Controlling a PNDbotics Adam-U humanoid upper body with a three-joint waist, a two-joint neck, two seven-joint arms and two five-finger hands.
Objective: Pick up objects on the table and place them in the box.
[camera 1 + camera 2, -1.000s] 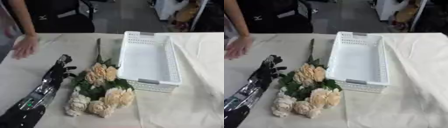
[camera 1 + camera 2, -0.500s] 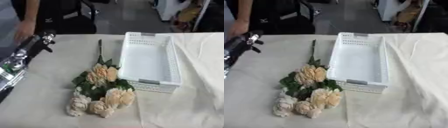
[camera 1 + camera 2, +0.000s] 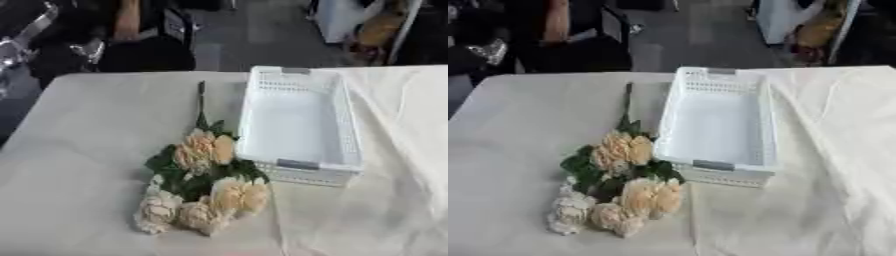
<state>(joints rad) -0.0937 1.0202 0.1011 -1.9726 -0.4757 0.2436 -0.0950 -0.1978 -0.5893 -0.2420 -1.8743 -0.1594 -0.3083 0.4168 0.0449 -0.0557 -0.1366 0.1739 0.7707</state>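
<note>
Rose bouquet (image 3: 199, 182) lies just left of white basket (image 3: 300, 125). Left hand (image 3: 26, 37) raised top-left; finger state unreadable.

One bouquet of cream flowers (image 3: 201, 185) and one white basket (image 3: 302, 162) sit on one table (image 3: 79, 150).

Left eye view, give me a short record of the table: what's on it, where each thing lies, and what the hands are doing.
flowers: bouquet of cream blooms lying flat on the cloth, stem pointing to the far edge
basket: white basket beside the bouquet on its right, nothing in it
contact: leaves reach the basket's near-left corner
left hand: only a blurred arm at the upper left corner, hand not made out
right hand: not in view
placed: nothing yet
</note>
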